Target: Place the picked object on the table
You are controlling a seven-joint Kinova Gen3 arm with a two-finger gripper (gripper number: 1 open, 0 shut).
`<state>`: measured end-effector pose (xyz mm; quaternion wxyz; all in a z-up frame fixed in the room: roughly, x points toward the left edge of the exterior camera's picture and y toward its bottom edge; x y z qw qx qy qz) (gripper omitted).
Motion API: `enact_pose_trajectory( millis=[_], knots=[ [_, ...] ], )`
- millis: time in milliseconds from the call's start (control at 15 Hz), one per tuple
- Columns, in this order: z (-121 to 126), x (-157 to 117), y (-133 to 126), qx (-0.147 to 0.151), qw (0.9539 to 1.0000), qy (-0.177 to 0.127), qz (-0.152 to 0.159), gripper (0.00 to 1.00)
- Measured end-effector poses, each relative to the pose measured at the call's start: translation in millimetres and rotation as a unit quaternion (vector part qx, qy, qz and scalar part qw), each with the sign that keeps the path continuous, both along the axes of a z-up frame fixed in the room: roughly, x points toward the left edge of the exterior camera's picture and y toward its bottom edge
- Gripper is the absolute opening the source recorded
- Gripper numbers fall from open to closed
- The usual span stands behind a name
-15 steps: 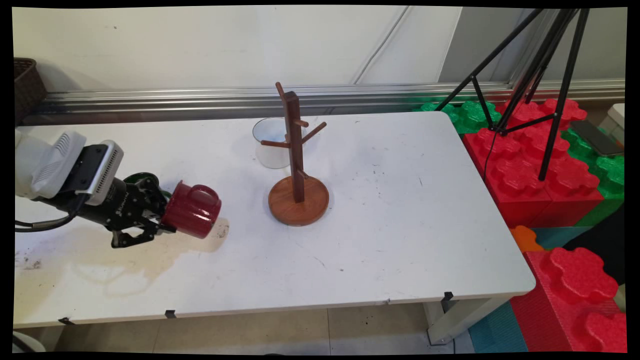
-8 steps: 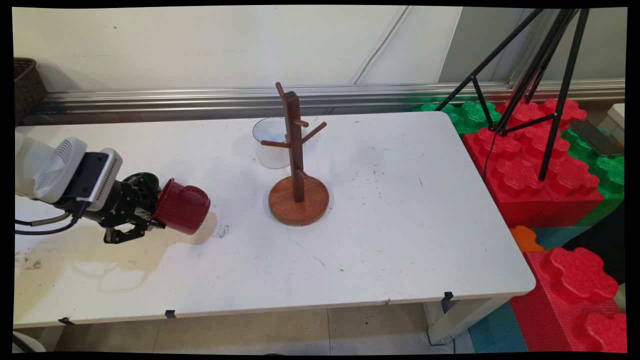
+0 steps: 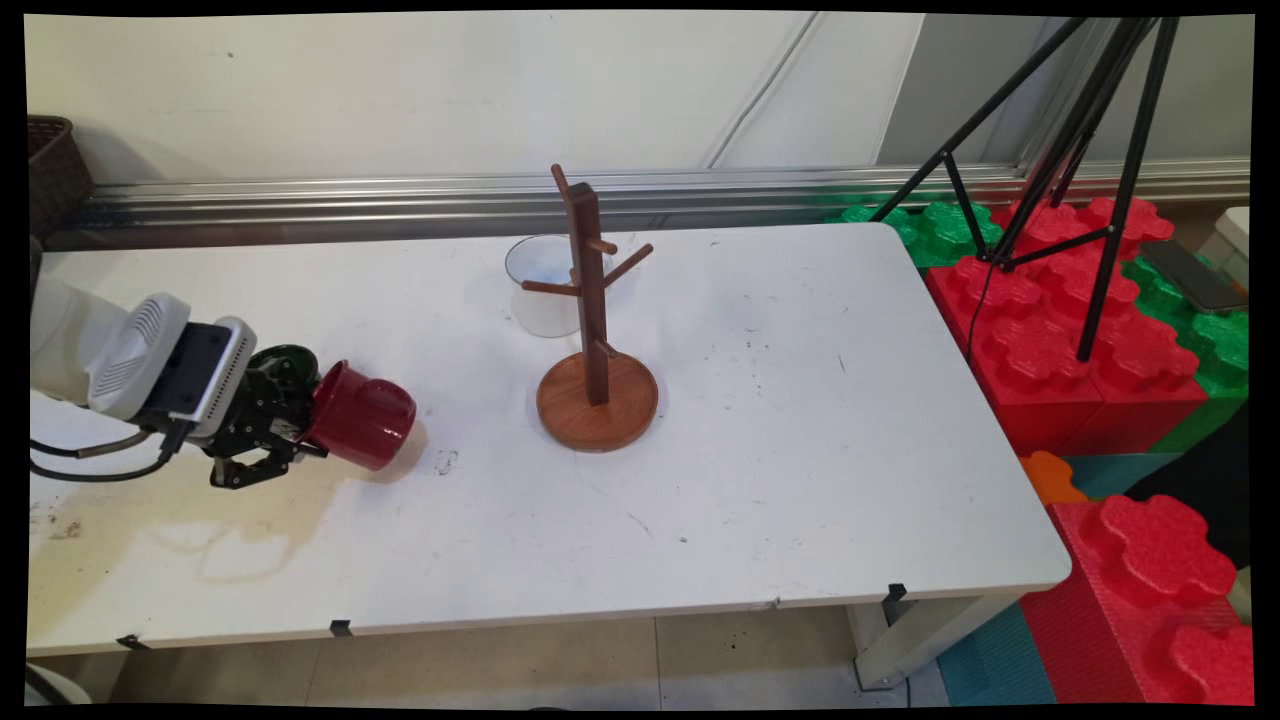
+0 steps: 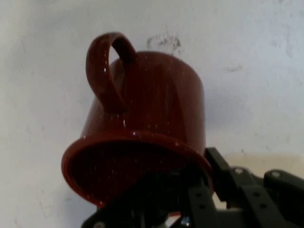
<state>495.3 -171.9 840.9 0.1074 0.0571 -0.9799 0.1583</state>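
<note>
In the main view the gripper (image 3: 300,425) sits low over the left part of the white table (image 3: 800,420), clenched on the rim of a dark red mug (image 3: 360,428). The mug is tipped on its side with its mouth toward the hand and its base toward the wooden mug stand (image 3: 596,330), which stands well apart to the right. Whether the mug's underside touches the table cannot be told from here; its shadow lies tight beneath it. Just behind the gripper a green round thing (image 3: 283,358) peeks out, partly hidden. A clear glass cup (image 3: 540,285) stands behind the stand, near its pegs, and a pale yellowish shadow (image 3: 200,520) spreads over the table in front of the arm. In the hand view the mug (image 4: 142,128) fills the picture, its handle (image 4: 105,71) looping up at the upper left and its open mouth facing the camera, with one black finger (image 4: 221,173) lying outside the rim at the lower right; the other seems to reach into the dark mouth, though that is hard to see. The grip looks to be a thin pinch on the rim only, so I judge the heavy body could swing or slip out if the hand turns quickly, and the low height could let the mug scrape the table. The main view alone shows the stand, the cup and the mug's place on the table; both views show the handle's side; the hand view alone shows where the finger bites the rim.
</note>
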Motion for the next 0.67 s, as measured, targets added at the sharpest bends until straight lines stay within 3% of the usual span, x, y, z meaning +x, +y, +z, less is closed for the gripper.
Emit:
enact_pose_trajectory(
  millis=[667],
  knots=[
    [-13,-3,1,0.001,0.9997,-0.017,-0.017,0.0]
  ],
)
